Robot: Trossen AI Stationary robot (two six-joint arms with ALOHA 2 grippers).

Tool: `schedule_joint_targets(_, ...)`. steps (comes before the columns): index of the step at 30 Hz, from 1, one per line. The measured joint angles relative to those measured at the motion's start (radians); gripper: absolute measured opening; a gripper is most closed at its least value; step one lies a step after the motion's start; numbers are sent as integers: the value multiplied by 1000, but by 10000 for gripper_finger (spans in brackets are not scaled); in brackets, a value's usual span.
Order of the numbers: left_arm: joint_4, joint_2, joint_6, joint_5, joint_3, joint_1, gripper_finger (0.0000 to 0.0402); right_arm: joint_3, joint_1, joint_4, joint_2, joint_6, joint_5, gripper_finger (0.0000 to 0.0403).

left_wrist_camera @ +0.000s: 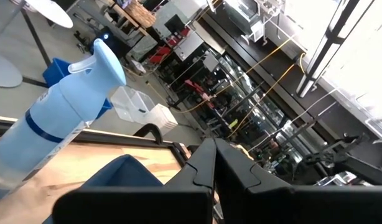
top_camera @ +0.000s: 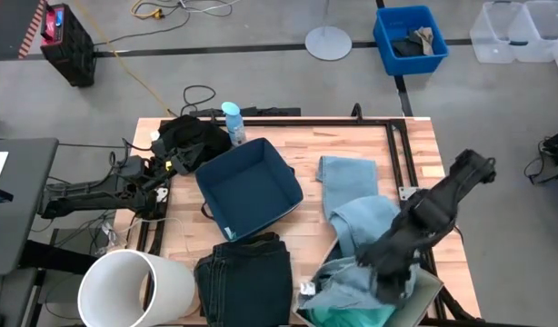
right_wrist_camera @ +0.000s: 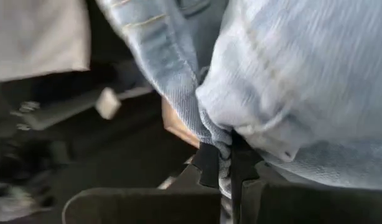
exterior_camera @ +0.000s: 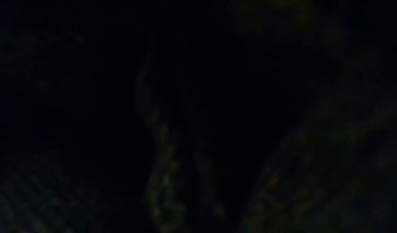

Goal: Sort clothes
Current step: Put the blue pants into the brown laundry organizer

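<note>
The pale blue denim jeans (top_camera: 356,213) lie on the table's right half, one flat end (top_camera: 347,173) toward the far side, the near part bunched over the bright turquoise top (top_camera: 352,315) at the near edge. My right gripper (top_camera: 388,283) is shut on the denim (right_wrist_camera: 290,74). The black garment (top_camera: 193,136) lies heaped at the far left, the dark navy jeans (top_camera: 244,272) folded at the near middle. My left gripper (top_camera: 173,164) is shut and empty beside the black garment, and its closed fingers show in the left wrist view (left_wrist_camera: 214,165). My right gripper pinches a bunched fold of the pale denim (right_wrist_camera: 223,149) between its two fingers. The fold runs down into the gap between them. The denim bulges above the fingers. The jeans' far end stays flat on the table. How many layers are held, I cannot tell.
A dark blue open bin (top_camera: 247,186) stands mid-table, a pale blue spray bottle (top_camera: 232,121) behind it. A white bucket (top_camera: 134,286) lies at the near left corner. A beige container (top_camera: 426,292) is at the near right. A bright blue crate (top_camera: 409,36) stands on the floor beyond. The low view is dark.
</note>
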Motion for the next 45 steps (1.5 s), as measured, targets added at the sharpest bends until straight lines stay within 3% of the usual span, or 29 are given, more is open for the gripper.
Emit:
schedule_joint_targets(8, 1, 0, -14, 20, 0, 0, 0, 0, 13, -46, 188, -72, -2, 8)
schedule_joint_targets(11, 1, 0, -15, 51, 0, 0, 0, 0, 13, -47, 247, -53, -16, 30)
schedule_joint_targets(21, 1, 0, -66, 102, 0, 0, 0, 8, 17, -52, 273, -72, -51, 223)
schedule_joint_targets(24, 0, 0, -63, 102, 0, 0, 0, 39, 15, -66, 245, -50, -46, 255)
schedule_joint_targets(31, -1, 0, -27, 99, 0, 0, 0, 153, 18, -176, 154, 23, 45, 248)
schedule_joint_targets(36, 1, 0, -19, 98, 0, 0, 0, 225, -10, -260, 77, 34, 245, 231)
schedule_joint_targets(40, 1, 0, -30, 97, 0, 0, 0, 243, -80, -380, 13, 59, 455, 224)
schedule_joint_targets(45, 0, 0, -30, 91, 0, 0, 0, 223, -228, -446, -19, -2, 507, 224)
